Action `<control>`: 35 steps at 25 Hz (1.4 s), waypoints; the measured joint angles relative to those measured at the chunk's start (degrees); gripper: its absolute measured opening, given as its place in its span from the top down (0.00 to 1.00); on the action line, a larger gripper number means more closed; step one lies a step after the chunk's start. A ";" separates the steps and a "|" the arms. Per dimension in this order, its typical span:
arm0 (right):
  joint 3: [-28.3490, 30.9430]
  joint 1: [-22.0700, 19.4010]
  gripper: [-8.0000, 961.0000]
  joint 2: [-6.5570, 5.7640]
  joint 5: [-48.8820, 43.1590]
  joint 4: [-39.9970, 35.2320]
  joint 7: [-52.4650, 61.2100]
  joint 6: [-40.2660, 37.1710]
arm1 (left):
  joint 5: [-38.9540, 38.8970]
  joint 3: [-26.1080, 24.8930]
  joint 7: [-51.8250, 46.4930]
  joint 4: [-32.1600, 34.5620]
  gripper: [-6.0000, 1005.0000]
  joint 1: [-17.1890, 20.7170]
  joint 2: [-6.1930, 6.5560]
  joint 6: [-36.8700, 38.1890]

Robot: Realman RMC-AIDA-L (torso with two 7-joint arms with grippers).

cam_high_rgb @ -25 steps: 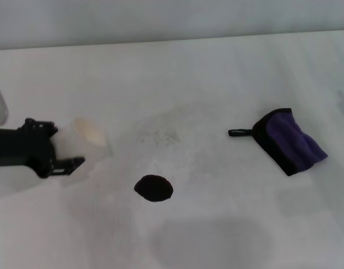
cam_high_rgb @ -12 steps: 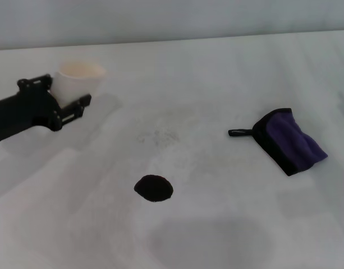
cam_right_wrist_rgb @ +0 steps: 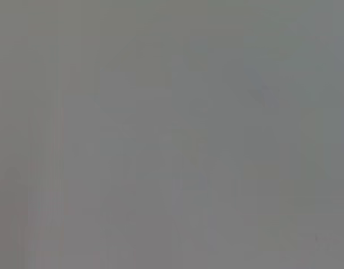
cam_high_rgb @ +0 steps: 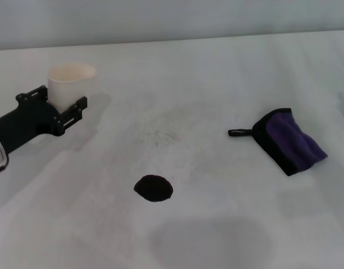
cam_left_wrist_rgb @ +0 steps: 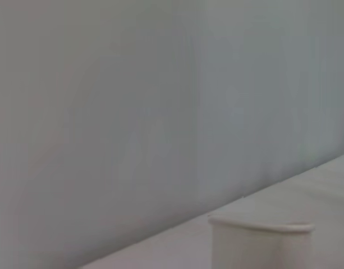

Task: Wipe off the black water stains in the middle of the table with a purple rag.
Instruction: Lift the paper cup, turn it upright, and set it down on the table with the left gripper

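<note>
The black water stains (cam_high_rgb: 153, 188) are one glossy oval blot at the middle front of the white table (cam_high_rgb: 216, 73). The purple rag (cam_high_rgb: 289, 140) lies folded to the right of it, its black loop pointing left, with nothing touching it. My left gripper (cam_high_rgb: 58, 102) is at the far left, well away from both. It is shut on an upright white paper cup (cam_high_rgb: 70, 84), whose base it hides. The left wrist view shows the cup's rim (cam_left_wrist_rgb: 261, 228) against a grey wall. My right gripper is out of view, and the right wrist view shows only plain grey.
Faint grey speckled smudges (cam_high_rgb: 157, 134) mark the table behind the blot. A soft shadow (cam_high_rgb: 211, 241) falls on the tabletop at the front. A grey wall (cam_high_rgb: 172, 19) runs along the table's far edge.
The left gripper has swung the cup from tilted near the front left back to the far left and turned it upright. The blot and rag have not moved.
</note>
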 joint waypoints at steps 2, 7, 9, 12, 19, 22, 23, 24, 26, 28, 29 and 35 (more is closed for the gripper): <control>0.00 0.02 0.09 0.00 0.00 0.03 -0.08 -0.01 | -0.14 0.15 0.67 -1.32 0.43 -0.06 -0.09 0.74; -0.07 0.10 0.09 0.00 0.00 0.12 -0.08 -0.01 | -0.25 0.31 2.84 -4.92 0.43 -0.35 -0.53 1.43; -0.08 0.10 0.09 0.00 0.00 0.12 -0.08 -0.03 | -0.29 0.35 4.13 -6.55 0.43 -0.62 -0.65 1.44; -0.09 0.13 0.09 0.00 0.01 0.03 -0.08 -0.10 | -0.34 0.36 6.03 -7.99 0.43 -0.71 -0.67 1.17; -0.09 0.49 0.09 0.00 0.01 -0.09 -0.32 -0.49 | -0.98 0.42 10.39 -9.90 0.43 -0.29 -0.65 1.24; -0.09 0.58 0.09 0.00 0.01 0.02 -0.33 -0.82 | -2.17 0.39 12.51 -11.11 0.43 -0.20 -0.64 0.94; -0.09 0.63 0.09 0.01 0.01 0.06 -0.33 -0.83 | -2.44 0.37 13.06 -11.53 0.43 -0.16 -0.63 0.90; -0.09 0.63 0.09 0.01 0.01 0.06 -0.33 -0.83 | -2.56 0.37 13.42 -11.85 0.43 -0.14 -0.62 0.91; -0.09 0.66 0.09 0.00 0.01 0.10 -0.33 -0.83 | -2.64 0.36 13.79 -12.30 0.43 -0.01 -0.62 1.04; -0.09 0.74 0.09 0.00 0.01 0.14 -0.34 -0.83 | -2.65 0.35 14.14 -12.40 0.43 0.22 -0.62 1.10; -0.09 0.79 0.09 0.00 0.01 0.15 -0.33 -0.85 | -2.65 0.35 14.37 -12.42 0.43 0.34 -0.62 1.11; -0.08 1.11 0.09 0.00 0.01 0.24 -0.34 -1.60 | -3.05 0.34 16.33 -13.18 0.42 1.21 -0.71 -0.14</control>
